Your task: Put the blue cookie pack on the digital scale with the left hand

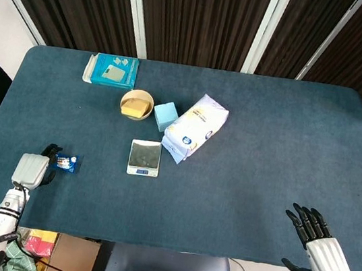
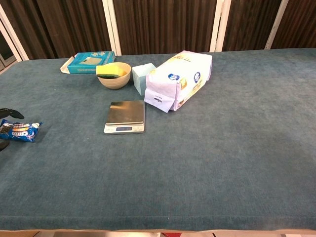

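The blue cookie pack (image 1: 66,162) (image 2: 20,131) lies flat near the table's front left edge. My left hand (image 1: 31,169) is at its left end. In the chest view the dark fingers (image 2: 10,112) show just beyond the pack and the thumb on its near side, straddling it with small gaps. The pack still rests on the cloth. The digital scale (image 1: 144,157) (image 2: 125,117) stands to the right of the pack with a bare steel top. My right hand (image 1: 324,251) rests open at the front right edge, seen only in the head view.
Behind the scale stand a bowl with a yellow sponge (image 1: 136,104) (image 2: 114,74), a light blue box (image 1: 165,115) (image 2: 142,77) and a white-lilac bag (image 1: 196,127) (image 2: 180,79). A teal box (image 1: 112,70) (image 2: 88,61) lies at the back left.
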You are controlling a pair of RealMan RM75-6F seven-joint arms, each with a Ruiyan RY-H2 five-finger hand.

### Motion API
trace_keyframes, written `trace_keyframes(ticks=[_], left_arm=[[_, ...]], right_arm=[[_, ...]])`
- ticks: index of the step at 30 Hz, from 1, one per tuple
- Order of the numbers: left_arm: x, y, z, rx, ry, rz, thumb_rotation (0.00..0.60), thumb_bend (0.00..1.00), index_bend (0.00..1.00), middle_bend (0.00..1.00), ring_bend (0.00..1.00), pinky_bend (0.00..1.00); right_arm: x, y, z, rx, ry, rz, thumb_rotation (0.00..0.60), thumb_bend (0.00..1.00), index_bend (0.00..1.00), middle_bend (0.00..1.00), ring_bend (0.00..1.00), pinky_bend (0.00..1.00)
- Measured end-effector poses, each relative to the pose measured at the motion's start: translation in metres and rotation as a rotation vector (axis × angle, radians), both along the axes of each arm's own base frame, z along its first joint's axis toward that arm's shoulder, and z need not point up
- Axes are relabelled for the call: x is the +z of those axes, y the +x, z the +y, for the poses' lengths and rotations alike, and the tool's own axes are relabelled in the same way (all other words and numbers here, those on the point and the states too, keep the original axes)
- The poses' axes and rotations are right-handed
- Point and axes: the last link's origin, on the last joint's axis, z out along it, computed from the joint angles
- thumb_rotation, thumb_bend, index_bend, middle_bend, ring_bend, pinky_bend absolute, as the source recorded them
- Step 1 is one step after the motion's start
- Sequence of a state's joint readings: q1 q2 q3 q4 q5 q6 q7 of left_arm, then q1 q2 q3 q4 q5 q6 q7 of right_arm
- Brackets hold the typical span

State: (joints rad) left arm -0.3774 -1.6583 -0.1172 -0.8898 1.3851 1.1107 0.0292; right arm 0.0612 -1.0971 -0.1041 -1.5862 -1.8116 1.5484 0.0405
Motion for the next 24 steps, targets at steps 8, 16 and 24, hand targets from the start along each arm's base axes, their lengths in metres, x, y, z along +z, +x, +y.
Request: trace_keyframes(ticks=[8, 16, 24], left_arm=[[-0.003, -0.002, 0.01, 0.001, 0.042, -0.042, 0.6, 0.43, 0.56, 0.54, 1.0, 1.0], [-0.003, 0.019, 0.019, -0.044, 0.134, -0.182, 0.6, 0.44, 0.62, 0.6, 1.0, 1.0], [-0.021, 0.083, 0.032, -0.097, 0.172, -0.365, 0.6, 0.45, 0.61, 0.58, 1.0, 1.0]], right_arm=[[0.001, -0.001, 0.0, -0.003, -0.002, -0.002, 0.6, 0.17, 0.0, 0.0, 0.0, 0.0], [0.0, 0.0, 0.0, 0.0, 0.004, -0.001, 0.6, 0.17, 0.0, 0.0, 0.0, 0.0], [-0.001, 0.001, -0.002, 0.005, 0.015, -0.005, 0.6, 0.17, 0.0, 0.0, 0.0, 0.0]])
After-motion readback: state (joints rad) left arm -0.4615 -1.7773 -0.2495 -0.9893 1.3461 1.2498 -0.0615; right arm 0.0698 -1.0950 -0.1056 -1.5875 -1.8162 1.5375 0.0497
